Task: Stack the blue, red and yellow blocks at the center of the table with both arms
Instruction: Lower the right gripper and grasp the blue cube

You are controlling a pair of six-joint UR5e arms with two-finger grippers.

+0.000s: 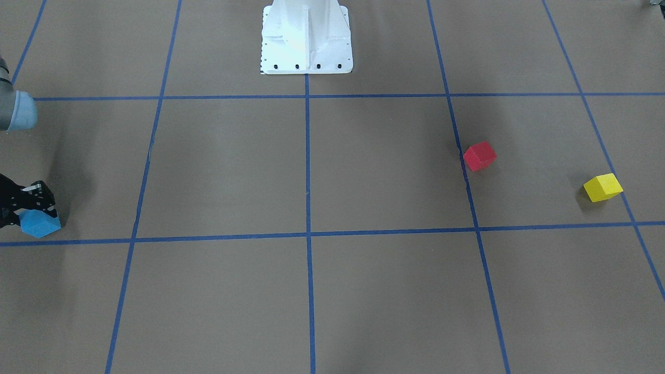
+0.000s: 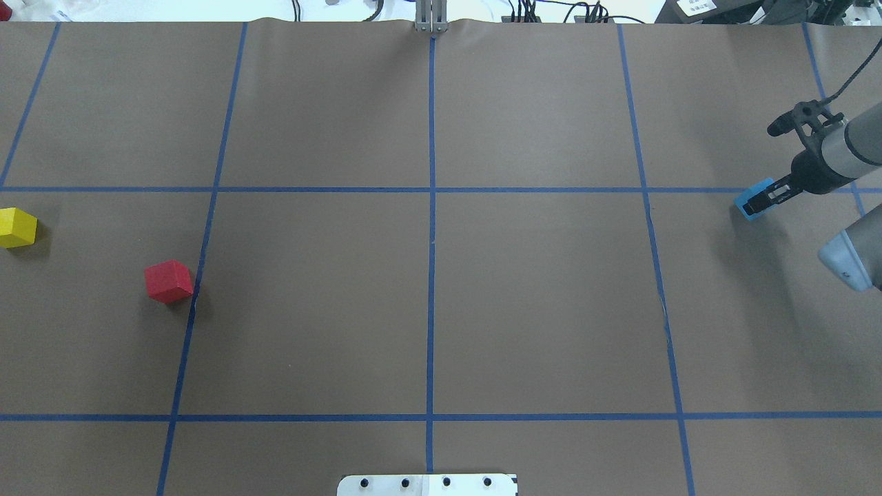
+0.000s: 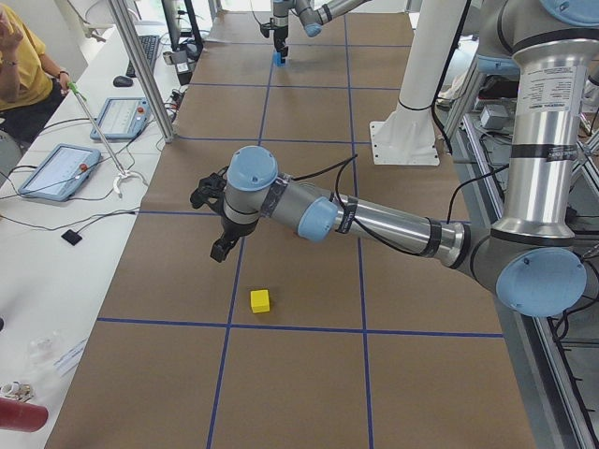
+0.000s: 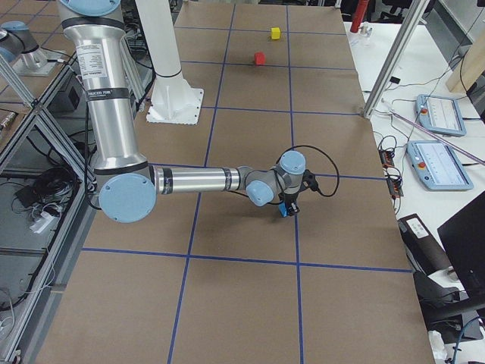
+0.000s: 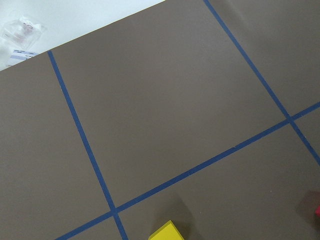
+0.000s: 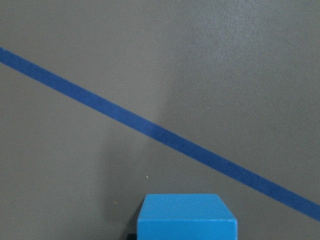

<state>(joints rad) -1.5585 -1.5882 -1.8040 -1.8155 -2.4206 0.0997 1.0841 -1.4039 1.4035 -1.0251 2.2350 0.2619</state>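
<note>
The blue block (image 2: 750,205) sits at the table's far right end and also shows in the front view (image 1: 40,223) and low in the right wrist view (image 6: 186,217). My right gripper (image 2: 766,200) stands over it with its fingers closed on its sides. The red block (image 2: 168,281) and the yellow block (image 2: 16,227) lie apart at the left end of the table. My left gripper (image 3: 218,251) hovers above the table near the yellow block (image 3: 260,300); I cannot tell if it is open or shut. The left wrist view shows the yellow block's top (image 5: 167,232) at its lower edge.
The robot's white base plate (image 1: 306,52) stands at the robot's edge of the table. Blue tape lines (image 2: 431,227) divide the brown table into squares. Tablets and cables (image 3: 58,168) lie on a side bench beyond the far edge.
</note>
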